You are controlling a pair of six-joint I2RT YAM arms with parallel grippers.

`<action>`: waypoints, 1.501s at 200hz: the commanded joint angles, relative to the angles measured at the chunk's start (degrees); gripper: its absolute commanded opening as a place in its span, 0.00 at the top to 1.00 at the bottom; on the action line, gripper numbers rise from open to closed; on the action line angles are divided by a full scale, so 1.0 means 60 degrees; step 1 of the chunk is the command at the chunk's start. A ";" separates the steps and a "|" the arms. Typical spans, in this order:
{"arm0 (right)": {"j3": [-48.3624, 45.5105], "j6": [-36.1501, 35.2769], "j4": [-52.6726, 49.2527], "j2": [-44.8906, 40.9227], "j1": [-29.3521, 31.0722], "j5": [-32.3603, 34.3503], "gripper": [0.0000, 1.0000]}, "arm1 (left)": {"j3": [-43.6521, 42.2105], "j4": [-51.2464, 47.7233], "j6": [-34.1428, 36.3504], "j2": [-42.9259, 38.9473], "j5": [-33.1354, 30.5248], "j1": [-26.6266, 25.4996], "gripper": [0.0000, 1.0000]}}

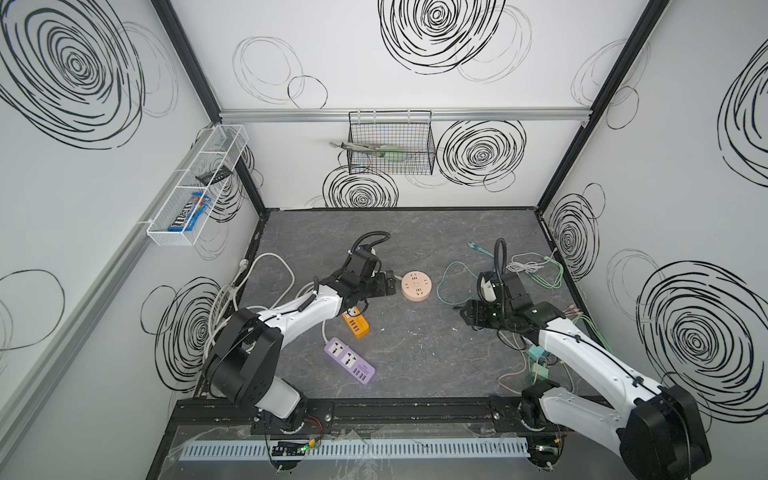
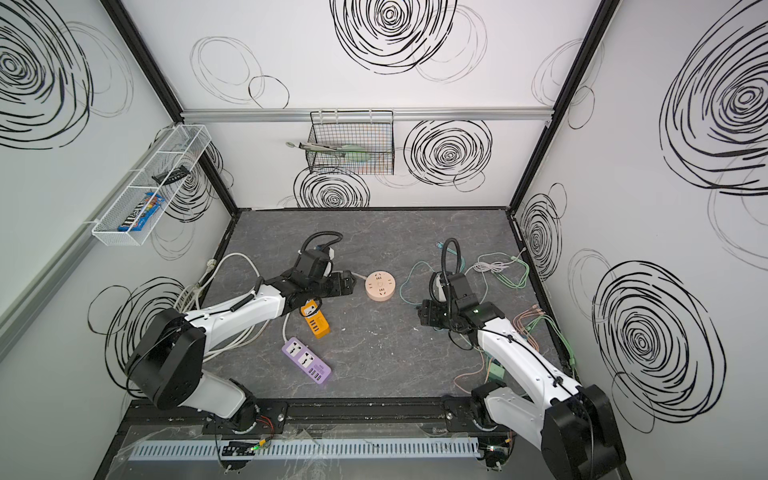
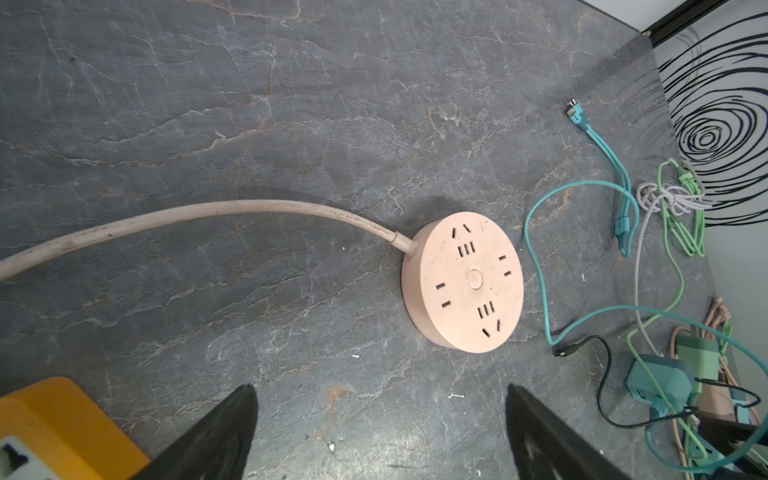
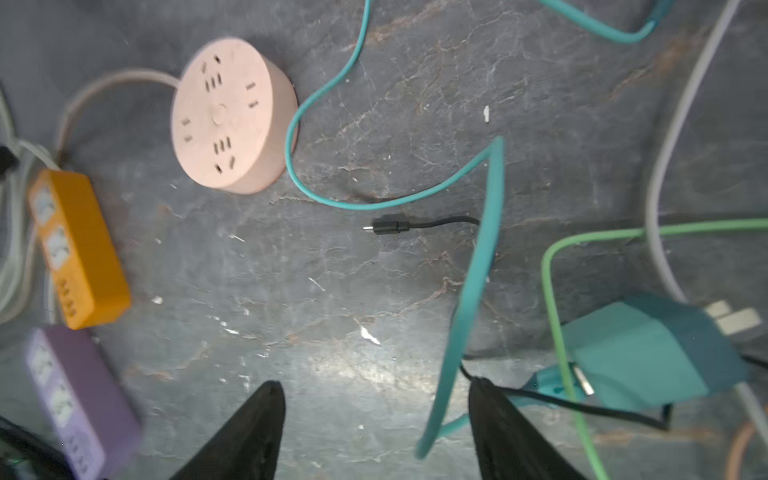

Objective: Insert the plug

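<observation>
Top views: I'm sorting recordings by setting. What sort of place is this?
Probably a lab robot cell: a left arm and right arm on a front rail, walls with printed swirls, a purple power strip and round socket on the tabletop.

White walls [image 1: 332,50] all round, scribbled over with black swirls (some bold, some faint). Black posts [image 1: 187,62] mark the back corners, and a silver rail [image 1: 457,114] runs along the back wall. A black basket [image 1: 415,166] of wire hangs from it, and a white basket [image 1: 164,239] sits on the left wall. The floor [image 1: 436,365] is grey, veined like slate, evenly lit.
</observation>
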 commanded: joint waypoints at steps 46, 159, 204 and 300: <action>0.0876 -0.0211 0.0549 -0.0097 0.0038 0.0777 0.98 | 0.0274 -0.0153 0.0183 -0.0049 -0.0343 0.0104 0.04; 0.1553 -0.0287 0.0252 -0.1462 -0.1258 0.1076 1.00 | 0.0378 -0.0181 0.0327 -0.0101 -0.0303 -0.0020 0.04; 0.0425 -0.0002 -0.0169 -0.1092 -0.1302 -0.0181 1.00 | 0.0495 -0.0205 0.0374 0.0038 -0.0309 -0.0151 0.04; 0.1346 -0.0175 0.1147 -0.1445 -0.0850 -0.3873 1.00 | 0.0475 -0.0070 0.0481 0.0020 -0.0256 -0.0299 0.04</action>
